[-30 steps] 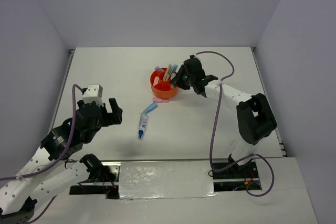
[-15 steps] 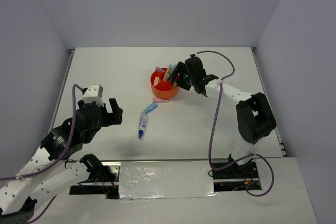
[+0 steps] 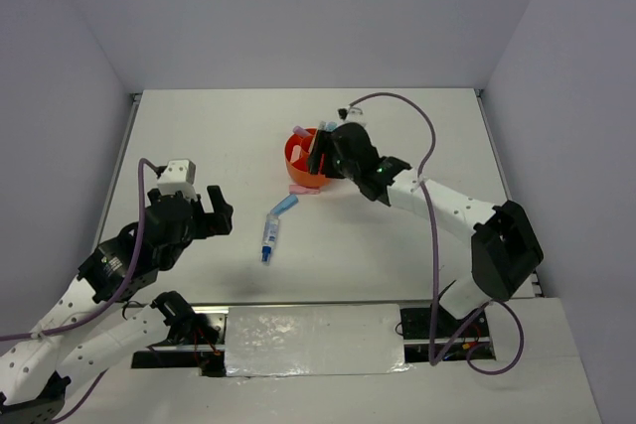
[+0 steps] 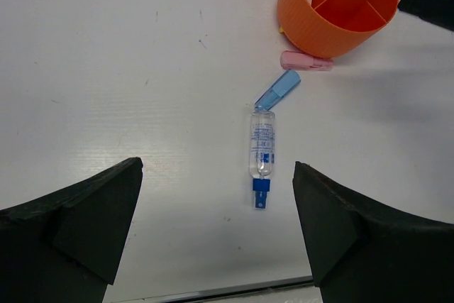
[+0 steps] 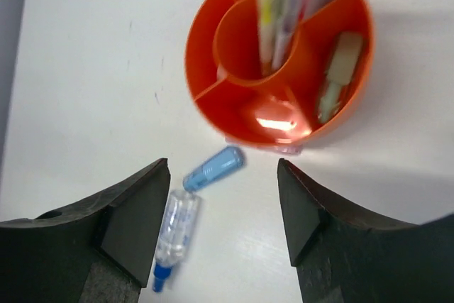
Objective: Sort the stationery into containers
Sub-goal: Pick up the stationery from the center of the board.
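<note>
right end effector (image 5: 223, 207) has opened above organizer (image 5: 204, 79)

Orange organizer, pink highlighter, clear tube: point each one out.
orange organizer (image 4: 319, 33), left wrist view, outer wall.
pink highlighter (image 4: 305, 61), left wrist view, mid barrel.
clear tube (image 4: 262, 148), left wrist view, labelled body.

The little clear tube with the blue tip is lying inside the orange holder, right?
Not inside. The clear tube lies flat on the table, outside the orange holder and apart from it, as the left wrist view shows.

Jaws apart: left arm (image 3: 111, 263), seemingly right arm (image 3: 449, 204).
</note>
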